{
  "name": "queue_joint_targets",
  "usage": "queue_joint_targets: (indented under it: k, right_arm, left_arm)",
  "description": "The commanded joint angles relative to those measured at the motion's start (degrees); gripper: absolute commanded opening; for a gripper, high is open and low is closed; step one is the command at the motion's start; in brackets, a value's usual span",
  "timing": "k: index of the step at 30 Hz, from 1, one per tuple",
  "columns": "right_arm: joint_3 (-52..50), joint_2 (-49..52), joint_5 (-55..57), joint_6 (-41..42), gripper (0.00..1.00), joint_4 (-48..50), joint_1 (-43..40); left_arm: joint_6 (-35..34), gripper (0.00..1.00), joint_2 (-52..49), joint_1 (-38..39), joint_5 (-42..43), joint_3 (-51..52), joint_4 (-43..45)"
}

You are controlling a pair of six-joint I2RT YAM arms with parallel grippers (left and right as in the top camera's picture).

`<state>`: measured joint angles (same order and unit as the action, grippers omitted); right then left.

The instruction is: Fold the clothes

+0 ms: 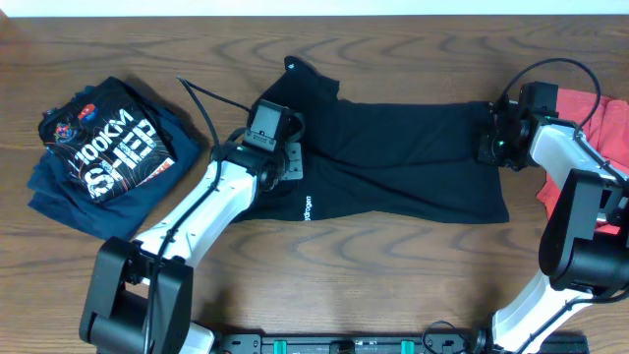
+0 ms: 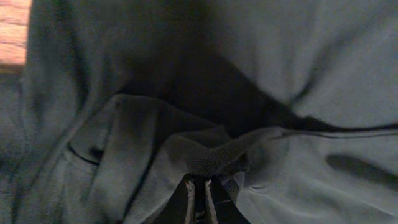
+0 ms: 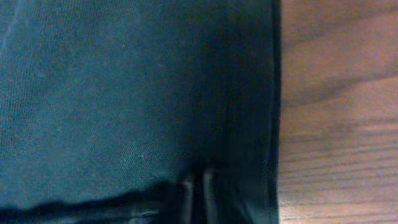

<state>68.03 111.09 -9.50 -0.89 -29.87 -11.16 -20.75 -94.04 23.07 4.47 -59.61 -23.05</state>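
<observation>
We are working over a brown wooden table [image 1: 393, 285], and the black tee [image 1: 393, 157] is lying spread across its middle, its long side running from nine o'clock to three o'clock. A navy printed tee [image 1: 108, 152] is sitting in a heap far out at nine o'clock, and a red garment [image 1: 601, 123] is peeking in at the three o'clock edge.

We are judging the black tee to be light, limp and a little clingy. It is likely going to sag and crease wherever we are not supporting it, so the hems, seams and collar are looking like the surest places to pinch.

Our left claw [image 2: 199, 185] is raised above the table at the tee's nine o'clock end, its fingers drawn almost together and nipping a raised ridge of cloth. Our right claw [image 3: 195, 182] is sitting at the three o'clock hem, fingers likewise nearly closed on the tee's dark edge, with bare wood showing just beside it.
</observation>
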Motion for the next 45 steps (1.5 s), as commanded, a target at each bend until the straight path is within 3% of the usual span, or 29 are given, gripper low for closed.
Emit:
queue_joint_targets:
  k: [1, 10, 24, 26, 30, 38, 45]
  right_arm:
    - [-0.20, 0.87, 2.23, -0.46, 0.01, -1.05, 0.24]
    - [0.66, -4.94, 14.62, 6.19, 0.01, -7.39, -2.32]
    - [0.42, -6.01, 15.30, 6.40, 0.02, -10.62, -2.86]
    - [0.42, -5.95, 15.26, 6.43, 0.08, -9.73, -2.80]
    - [0.61, -5.99, 15.10, 6.40, 0.38, -8.66, -2.75]
    - [3.93, -8.61, 12.55, 6.43, 0.41, -16.41, -2.80]
    - [1.90, -8.87, 6.82, 6.38, 0.39, -24.83, -2.69]
  left_arm:
    - [0.35, 0.08, -0.46, 0.52, -0.46, -0.61, -0.02]
    - [0.37, 0.08, -0.48, 0.48, -1.14, -0.28, -2.34]
    - [0.37, 0.09, -0.48, 0.48, -1.14, -0.24, -1.01]
    - [0.39, 0.23, -0.48, 0.48, -1.16, -0.24, -0.50]
    - [1.16, 0.50, -0.48, 0.46, -1.46, -0.24, -0.17]
    - [2.56, 0.53, 3.54, -1.46, -7.10, -0.31, -5.46]
    - [-1.20, 0.53, 2.97, -5.70, -7.08, 1.05, -12.96]
